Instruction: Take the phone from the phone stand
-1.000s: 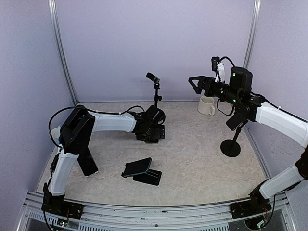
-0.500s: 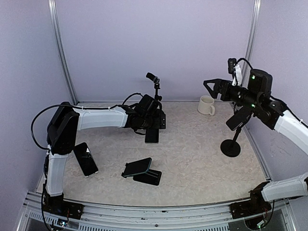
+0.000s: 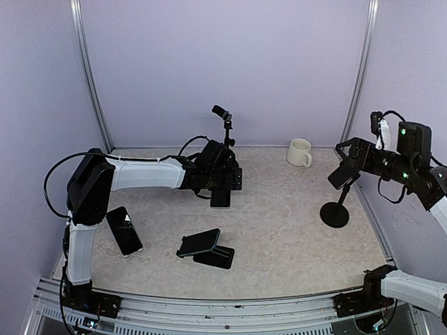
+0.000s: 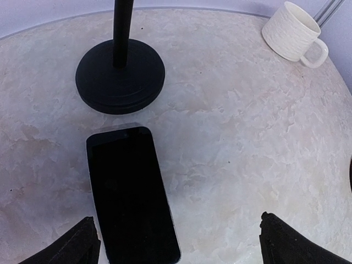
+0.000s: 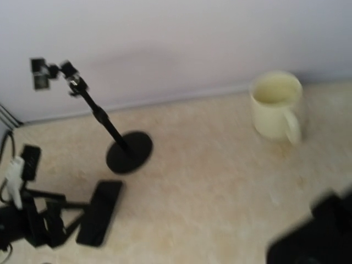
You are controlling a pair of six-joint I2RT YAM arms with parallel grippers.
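A black phone [image 3: 220,198] lies flat on the table in front of the tall black pole stand [image 3: 225,131], whose top clamp is empty. My left gripper [image 3: 225,180] hovers just above this phone, open and empty. In the left wrist view the phone [image 4: 132,192] lies between my fingertips [image 4: 82,245], below the stand's round base [image 4: 120,74]. My right gripper [image 3: 343,150] is raised at the far right and holds nothing. The blurred right wrist view shows the phone [image 5: 100,212] and the stand [image 5: 91,110].
A second phone [image 3: 199,242] rests on a low wedge stand [image 3: 216,257] at the front centre. A third phone [image 3: 124,230] lies flat at the left. Another phone [image 3: 342,176] sits on a pole stand [image 3: 334,214] at the right. A cream mug [image 3: 300,152] stands at the back.
My left gripper has lifted slightly off the phone lying on the table. My right arm has swung far to the right and drawn back from the centre.
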